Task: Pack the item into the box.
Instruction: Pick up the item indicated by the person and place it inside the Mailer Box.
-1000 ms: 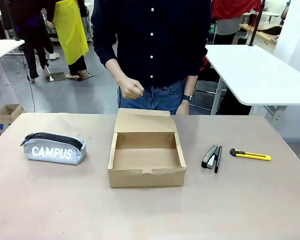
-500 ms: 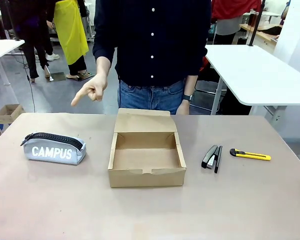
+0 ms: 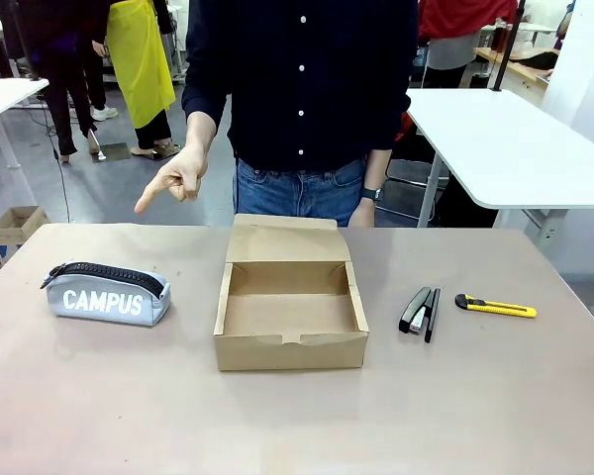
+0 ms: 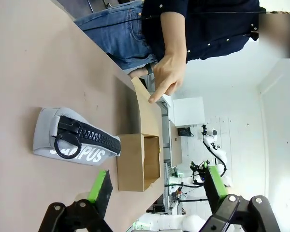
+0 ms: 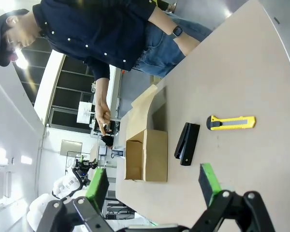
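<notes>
The light-grey pouch (image 3: pixel 108 294) with white "CAMPUS" lettering lies at the table's left; the left wrist view shows the pouch (image 4: pixel 72 137) beyond my open left gripper (image 4: pixel 157 186), with nothing between its fingers. The brown cardboard box (image 3: pixel 290 305) stands open at the table's middle, flap lid tilted back, and appears as the box (image 4: pixel 138 162) and the box (image 5: pixel 147 154) in the wrist views. My right gripper (image 5: pixel 154 186) is open and holds nothing. The person's hand (image 3: pixel 175 179) points an index finger down toward the pouch.
A black stapler (image 3: pixel 420 311) and a yellow utility knife (image 3: pixel 495 307) lie right of the box; the stapler (image 5: pixel 187 143) and knife (image 5: pixel 231 123) sit ahead of the right gripper. The person stands at the far edge. A white table (image 3: pixel 515 148) stands behind.
The person's hand went from a fist at the waist out to the left and now points down toward the pouch; it has dropped slightly in the last half second.
</notes>
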You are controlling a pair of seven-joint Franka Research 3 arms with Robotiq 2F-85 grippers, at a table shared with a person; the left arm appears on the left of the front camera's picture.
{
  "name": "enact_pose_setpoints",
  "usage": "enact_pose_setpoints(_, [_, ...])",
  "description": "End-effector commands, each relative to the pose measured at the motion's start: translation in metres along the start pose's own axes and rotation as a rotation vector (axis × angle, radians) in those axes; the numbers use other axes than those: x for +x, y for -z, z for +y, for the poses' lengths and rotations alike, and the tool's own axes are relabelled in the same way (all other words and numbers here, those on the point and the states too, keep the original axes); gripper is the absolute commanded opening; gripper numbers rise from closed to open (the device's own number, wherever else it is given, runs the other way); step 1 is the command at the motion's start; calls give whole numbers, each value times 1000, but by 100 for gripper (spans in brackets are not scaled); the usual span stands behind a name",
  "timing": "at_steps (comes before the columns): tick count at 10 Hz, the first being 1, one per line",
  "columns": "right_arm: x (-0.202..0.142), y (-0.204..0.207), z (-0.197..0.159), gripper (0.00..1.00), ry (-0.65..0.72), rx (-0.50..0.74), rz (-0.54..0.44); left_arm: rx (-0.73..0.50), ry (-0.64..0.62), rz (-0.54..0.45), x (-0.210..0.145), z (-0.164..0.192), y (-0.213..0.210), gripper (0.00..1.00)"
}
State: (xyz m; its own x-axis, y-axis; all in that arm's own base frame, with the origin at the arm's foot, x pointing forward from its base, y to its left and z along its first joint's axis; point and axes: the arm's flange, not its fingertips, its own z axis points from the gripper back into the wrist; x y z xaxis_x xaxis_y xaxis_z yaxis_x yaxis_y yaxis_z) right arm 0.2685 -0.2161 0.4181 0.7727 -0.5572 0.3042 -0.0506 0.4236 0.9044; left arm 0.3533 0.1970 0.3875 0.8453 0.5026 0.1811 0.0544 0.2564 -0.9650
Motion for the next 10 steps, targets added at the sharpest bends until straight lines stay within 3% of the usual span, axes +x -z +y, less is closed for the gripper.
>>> enact_pose_setpoints(1, [4,0,-1,100,-31,22,-13,58,110,78,0,-9,8,100])
enact_pose_setpoints(2, [4,0,-1,100,-31,22,-13,193,285,145,7,-21,30,100])
enact_pose_setpoints(3, [4,0,-1,100,-31,22,-13,233,510,345,8,-37,65,100])
enact_pose_setpoints(4, [4,0,-1,100,-31,22,-13,352,727,478,11,-50,99,100])
enact_pose_setpoints(5, [4,0,-1,100,-31,22,-13,403,1110,661,15,-61,130,100])
enact_pose_setpoints(6, [4,0,-1,100,-31,22,-13,421,1248,734,16,-67,150,100])
enact_pose_setpoints(8, [4,0,-1,100,-31,22,-13,587,1481,822,-4,-80,176,100])
enact_pose_setpoints(10, [4,0,-1,100,-31,22,-13,793,1720,828,-29,-89,188,100])
